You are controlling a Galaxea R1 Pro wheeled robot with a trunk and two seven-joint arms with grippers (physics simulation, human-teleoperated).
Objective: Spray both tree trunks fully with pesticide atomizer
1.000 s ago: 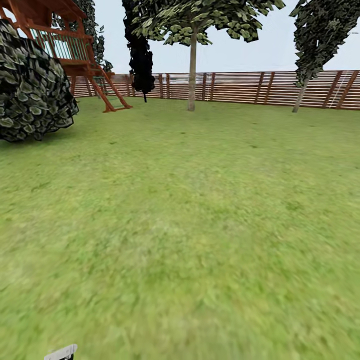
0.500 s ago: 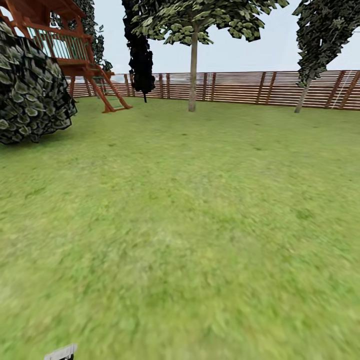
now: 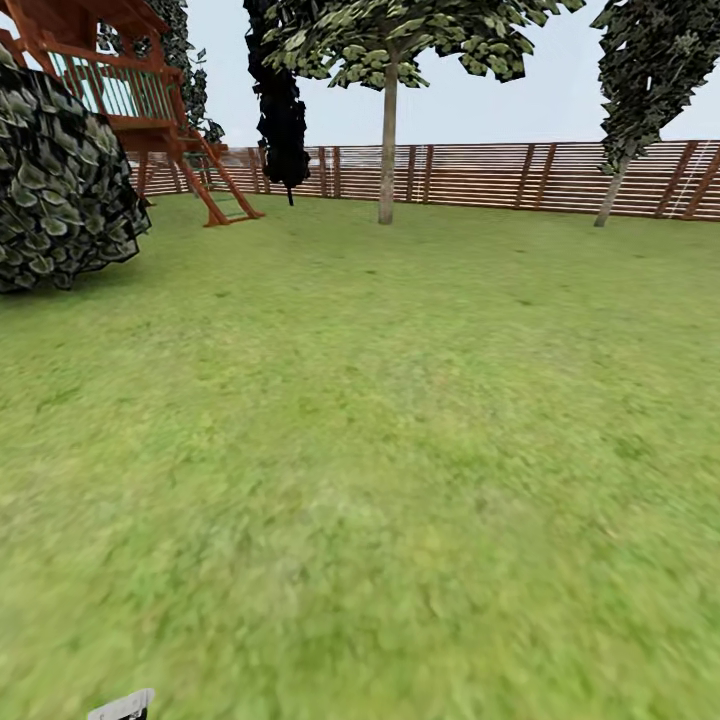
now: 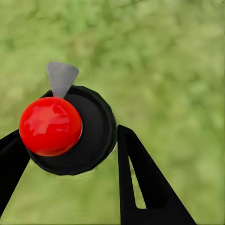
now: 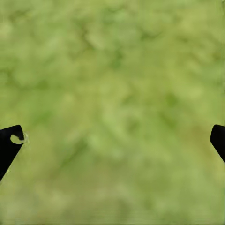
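The left gripper [image 4: 70, 145] clamps the pesticide atomizer [image 4: 75, 131] between its fingers, bottle axis running toward the lawn [image 4: 168, 70], red top facing the wrist camera.

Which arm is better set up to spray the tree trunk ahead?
Left. Its gripper already clamps the atomizer; the right gripper hangs open over grass. The trunk is far off.
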